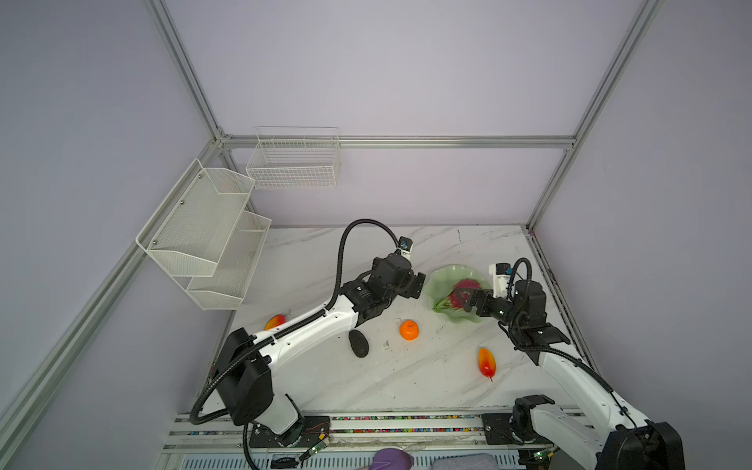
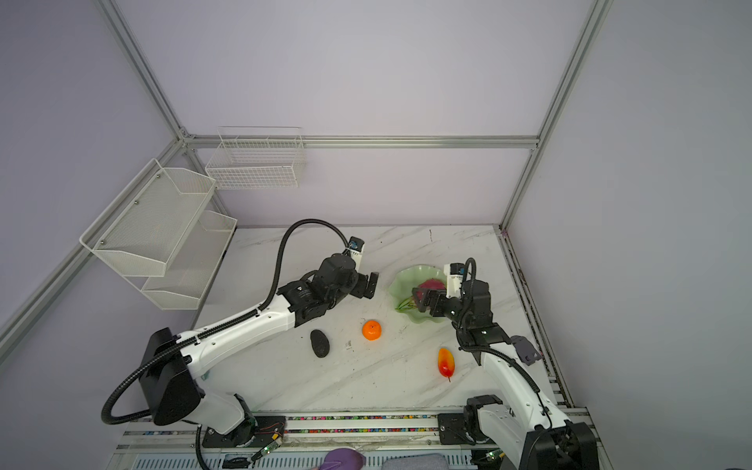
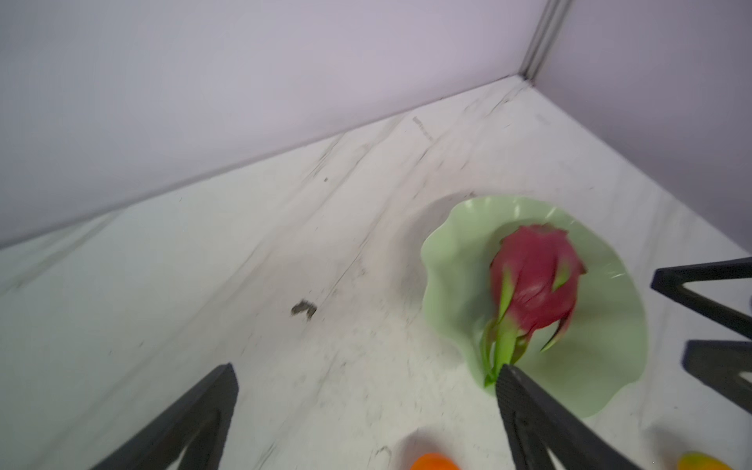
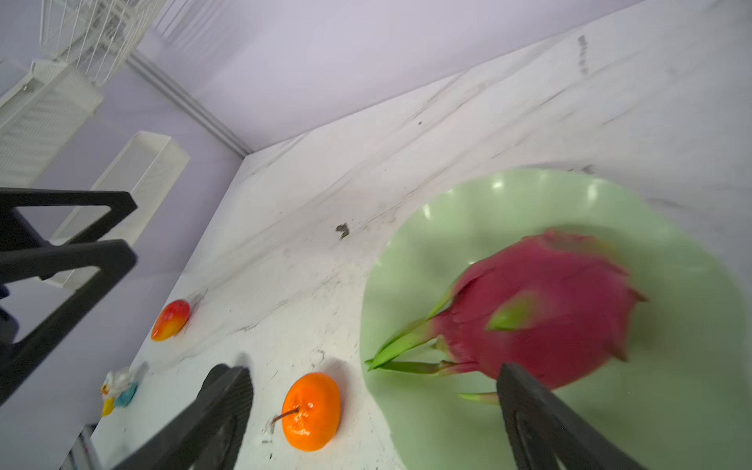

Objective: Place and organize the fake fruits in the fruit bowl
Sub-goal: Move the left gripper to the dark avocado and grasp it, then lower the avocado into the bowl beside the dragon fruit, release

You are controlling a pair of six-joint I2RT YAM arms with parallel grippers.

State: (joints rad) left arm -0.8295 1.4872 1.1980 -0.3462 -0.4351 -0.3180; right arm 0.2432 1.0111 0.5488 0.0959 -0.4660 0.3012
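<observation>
The magenta dragon fruit (image 1: 464,294) (image 2: 430,286) lies in the mint-green fruit bowl (image 1: 441,280) (image 2: 406,280) at the right rear of the table. My left gripper (image 1: 416,285) (image 3: 366,370) hangs open and empty just left of the bowl. Over the bowl's front part my right gripper (image 1: 468,300) (image 4: 370,372) is open, holding nothing. The tangerine (image 1: 409,329) (image 4: 311,411), the dark avocado (image 1: 358,344) and one mango (image 1: 486,362) lie on the marble in front. A second mango (image 1: 274,321) (image 4: 171,319) rests at the left, partly behind my left arm.
White mesh shelves (image 1: 203,236) and a wire basket (image 1: 294,160) hang on the left and back walls. A small toy figurine (image 4: 118,390) stands near the left table edge. The bowl (image 3: 447,244) sits right of the table's centre.
</observation>
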